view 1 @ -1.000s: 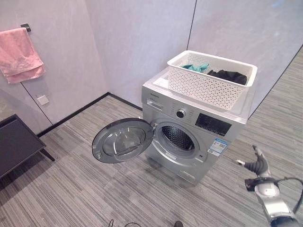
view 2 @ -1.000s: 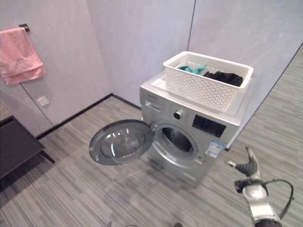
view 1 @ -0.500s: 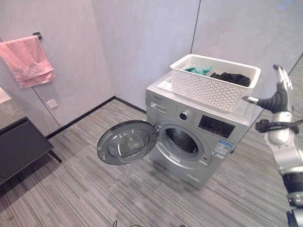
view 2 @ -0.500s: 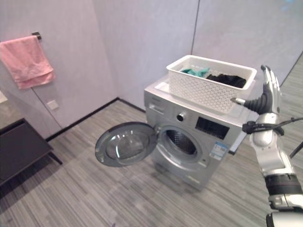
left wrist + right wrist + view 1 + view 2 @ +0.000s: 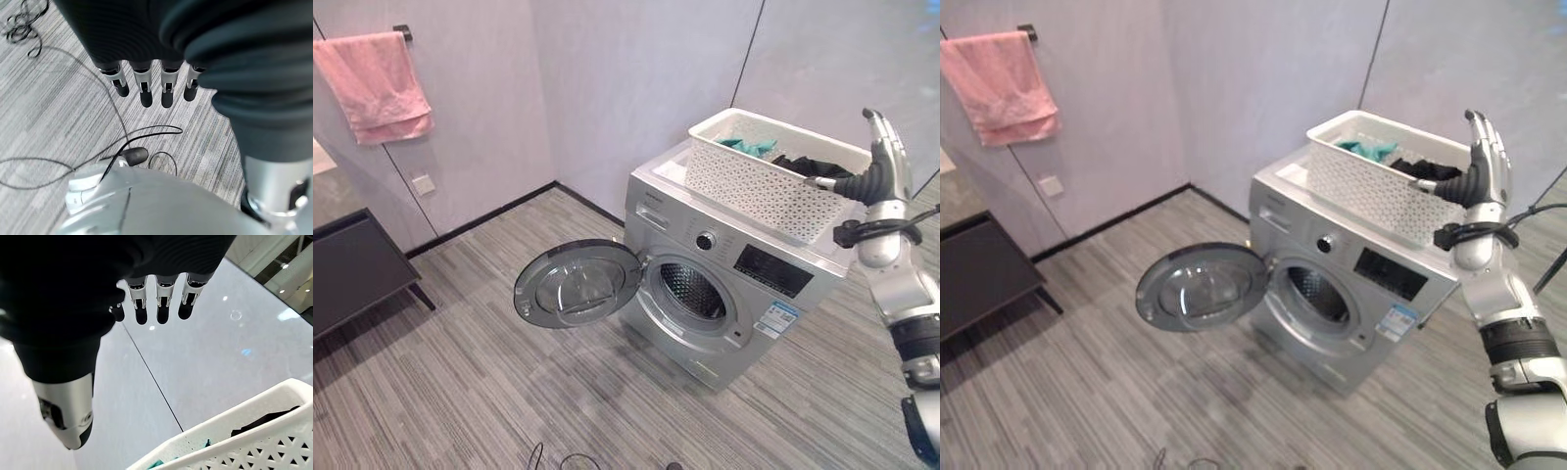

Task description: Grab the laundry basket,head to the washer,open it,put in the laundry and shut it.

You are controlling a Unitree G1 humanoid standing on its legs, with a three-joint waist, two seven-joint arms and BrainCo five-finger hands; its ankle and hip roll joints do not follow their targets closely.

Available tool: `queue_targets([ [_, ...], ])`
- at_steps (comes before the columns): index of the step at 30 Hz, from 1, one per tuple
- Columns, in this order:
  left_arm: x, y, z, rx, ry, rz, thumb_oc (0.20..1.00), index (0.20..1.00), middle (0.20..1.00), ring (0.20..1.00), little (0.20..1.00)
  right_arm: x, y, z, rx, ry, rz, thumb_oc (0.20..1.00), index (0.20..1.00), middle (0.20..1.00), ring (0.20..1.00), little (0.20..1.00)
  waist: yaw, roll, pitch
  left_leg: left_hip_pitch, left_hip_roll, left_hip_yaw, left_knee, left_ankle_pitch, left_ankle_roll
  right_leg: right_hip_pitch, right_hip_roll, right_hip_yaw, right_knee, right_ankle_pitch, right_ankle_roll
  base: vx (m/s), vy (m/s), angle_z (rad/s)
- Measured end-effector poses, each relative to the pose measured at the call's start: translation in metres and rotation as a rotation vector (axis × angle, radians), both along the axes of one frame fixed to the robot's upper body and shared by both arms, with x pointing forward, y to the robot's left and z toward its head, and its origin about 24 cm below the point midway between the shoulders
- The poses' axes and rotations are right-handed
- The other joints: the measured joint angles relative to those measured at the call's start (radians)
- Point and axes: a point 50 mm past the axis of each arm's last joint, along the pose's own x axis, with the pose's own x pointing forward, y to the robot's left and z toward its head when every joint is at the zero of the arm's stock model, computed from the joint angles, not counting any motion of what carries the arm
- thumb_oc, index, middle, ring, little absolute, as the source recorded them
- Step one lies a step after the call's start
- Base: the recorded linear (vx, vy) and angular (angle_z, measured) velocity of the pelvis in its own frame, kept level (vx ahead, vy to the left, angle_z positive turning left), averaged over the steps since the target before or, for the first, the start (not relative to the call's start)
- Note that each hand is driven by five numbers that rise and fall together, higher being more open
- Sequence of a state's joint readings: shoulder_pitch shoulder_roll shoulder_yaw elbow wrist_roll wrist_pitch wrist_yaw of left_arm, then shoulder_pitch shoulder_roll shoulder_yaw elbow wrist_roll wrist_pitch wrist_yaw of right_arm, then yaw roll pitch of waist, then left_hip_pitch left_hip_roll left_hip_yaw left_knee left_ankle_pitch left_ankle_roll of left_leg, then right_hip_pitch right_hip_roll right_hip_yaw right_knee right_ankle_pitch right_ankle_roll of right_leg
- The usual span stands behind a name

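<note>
My right hand is raised beside the laundry basket on the washer, fingers straight, holding nothing. The washer door hangs open. My left hand hangs over the floor, fingers relaxed.

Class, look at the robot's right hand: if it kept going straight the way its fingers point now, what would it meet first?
The right hand points upward, so it would probably meet the grey wall first; the white laundry basket sits lower, beside that line. Depth is unclear.
</note>
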State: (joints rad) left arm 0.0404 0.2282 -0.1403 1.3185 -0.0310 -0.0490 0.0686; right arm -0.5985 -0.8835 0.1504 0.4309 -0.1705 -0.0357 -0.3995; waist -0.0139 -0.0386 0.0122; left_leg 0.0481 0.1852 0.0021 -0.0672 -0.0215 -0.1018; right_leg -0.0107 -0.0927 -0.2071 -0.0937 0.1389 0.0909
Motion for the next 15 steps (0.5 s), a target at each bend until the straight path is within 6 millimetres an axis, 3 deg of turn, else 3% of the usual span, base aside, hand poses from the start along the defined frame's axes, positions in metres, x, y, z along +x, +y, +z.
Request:
queue_targets([
  [2, 0.018, 0.005, 0.004, 0.010, -0.044, -0.001, 1.000, 1.000, 1.000, 1.000, 1.000, -0.002, -0.006, 0.003, -0.014, 0.005, -0.018, 1.000, 1.000, 1.000, 1.000, 1.000, 0.001, -0.036, 0.050, -0.090, 0.005, -0.022, 0.157, 0.040, -0.016, 0.010, 0.015, 0.011, -0.001, -0.019, -0.024, -0.04, -0.076, 0.47],
  [6, 0.051, 0.002, 0.011, 0.004, -0.136, -0.017, 1.000, 1.000, 1.000, 1.000, 1.000, -0.008, -0.018, 0.024, -0.059, -0.029, -0.043, 1.000, 1.000, 1.000, 1.000, 1.000, 0.006, -0.045, 0.118, -0.286, 0.016, -0.041, 0.408, 0.058, -0.044, 0.013, 0.020, -0.032, -0.002, -0.034, -0.075, 0.07, 0.128, 0.49],
  [8, 0.055, 0.001, 0.011, 0.008, -0.140, -0.043, 1.000, 1.000, 1.000, 1.000, 1.000, -0.008, -0.019, 0.033, -0.060, -0.053, -0.046, 1.000, 1.000, 1.000, 1.000, 1.000, 0.006, -0.045, 0.122, -0.298, 0.005, 0.009, 0.321, 0.045, -0.029, 0.003, 0.004, -0.031, -0.002, -0.034, -0.075, 0.06, 0.130, 0.18],
  [10, 0.056, -0.002, 0.011, 0.004, -0.139, -0.052, 1.000, 1.000, 1.000, 1.000, 1.000, -0.009, -0.020, 0.034, -0.061, -0.057, -0.050, 1.000, 1.000, 1.000, 1.000, 1.000, 0.007, -0.044, 0.122, -0.279, -0.032, 0.010, 0.203, 0.046, -0.030, -0.011, -0.018, -0.011, 0.005, -0.036, -0.082, 0.12, 0.231, -0.17],
  [13, 0.050, -0.007, 0.008, -0.007, -0.118, -0.068, 1.000, 1.000, 1.000, 1.000, 1.000, -0.008, -0.025, 0.027, -0.046, -0.030, -0.076, 1.000, 1.000, 1.000, 1.000, 1.000, 0.005, -0.006, 0.117, -0.210, -0.045, 0.033, 0.132, 0.044, -0.017, -0.020, -0.008, 0.048, 0.008, -0.036, -0.075, 0.20, 0.302, -0.56],
  [14, 0.049, -0.005, 0.008, -0.002, -0.115, -0.071, 1.000, 1.000, 1.000, 1.000, 1.000, -0.007, -0.024, 0.023, -0.037, -0.023, -0.073, 1.000, 1.000, 1.000, 1.000, 1.000, -0.002, -0.014, 0.122, -0.187, -0.059, 0.038, 0.117, 0.043, -0.014, -0.015, -0.024, 0.057, 0.009, -0.037, -0.071, 0.22, 0.333, -0.61],
  [15, 0.053, -0.001, 0.010, 0.011, -0.120, -0.079, 1.000, 1.000, 1.000, 1.000, 1.000, -0.007, -0.023, 0.019, -0.023, -0.015, -0.071, 1.000, 1.000, 1.000, 1.000, 1.000, -0.017, -0.039, 0.132, -0.168, -0.103, 0.046, 0.128, 0.023, 0.018, -0.018, -0.059, 0.079, 0.038, -0.047, -0.061, 0.20, 0.335, -0.33],
])
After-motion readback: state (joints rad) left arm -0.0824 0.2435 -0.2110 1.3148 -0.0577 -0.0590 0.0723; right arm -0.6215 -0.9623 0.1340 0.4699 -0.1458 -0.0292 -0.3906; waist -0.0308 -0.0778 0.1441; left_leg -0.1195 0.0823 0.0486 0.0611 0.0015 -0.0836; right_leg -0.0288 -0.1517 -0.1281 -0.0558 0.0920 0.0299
